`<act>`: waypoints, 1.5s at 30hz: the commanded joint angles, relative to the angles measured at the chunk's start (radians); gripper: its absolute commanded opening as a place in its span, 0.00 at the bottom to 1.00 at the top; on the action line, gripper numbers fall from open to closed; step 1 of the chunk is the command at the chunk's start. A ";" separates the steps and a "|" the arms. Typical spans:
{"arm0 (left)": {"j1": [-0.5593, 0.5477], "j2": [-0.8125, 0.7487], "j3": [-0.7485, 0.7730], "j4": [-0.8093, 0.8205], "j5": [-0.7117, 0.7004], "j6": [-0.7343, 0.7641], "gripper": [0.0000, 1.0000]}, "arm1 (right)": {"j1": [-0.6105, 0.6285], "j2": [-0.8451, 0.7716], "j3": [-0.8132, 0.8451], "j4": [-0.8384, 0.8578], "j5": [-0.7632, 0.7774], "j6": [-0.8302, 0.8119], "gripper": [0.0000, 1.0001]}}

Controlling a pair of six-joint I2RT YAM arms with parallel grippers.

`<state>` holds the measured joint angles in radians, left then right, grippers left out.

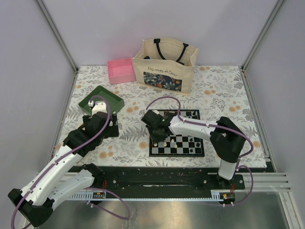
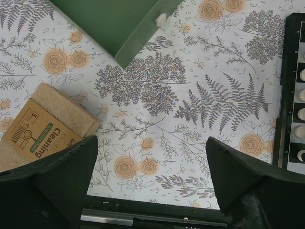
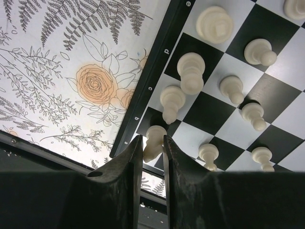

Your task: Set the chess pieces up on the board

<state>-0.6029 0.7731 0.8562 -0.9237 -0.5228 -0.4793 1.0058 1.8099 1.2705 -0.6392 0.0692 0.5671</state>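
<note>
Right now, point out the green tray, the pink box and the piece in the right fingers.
green tray (image 1: 108, 97), top view, bare floor.
pink box (image 1: 120, 68), top view, inner floor.
cream piece (image 3: 153, 140), right wrist view, its body.

My right gripper (image 1: 160, 138) is down over the near-left part of the small black-and-white checked chessboard (image 1: 177, 153), among tiny cream-white chess pieces (image 1: 183, 141) standing on its near rows. My left arm (image 1: 90, 131) ends over the near edge of the dark green square tray (image 1: 110, 93). Farther back, a pink plastic box (image 1: 121, 70) and a cream canvas tote bag (image 1: 164, 67) stand on the flowered tablecloth (image 1: 224, 90).
</note>
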 commanded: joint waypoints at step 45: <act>0.005 -0.021 0.023 0.023 -0.005 -0.005 0.99 | -0.001 -0.156 -0.080 -0.080 0.164 0.011 0.47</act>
<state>-0.6029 0.7631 0.8562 -0.9237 -0.5228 -0.4793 1.0134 1.6344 1.2011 -0.7006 0.1951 0.5739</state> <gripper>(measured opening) 0.988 0.463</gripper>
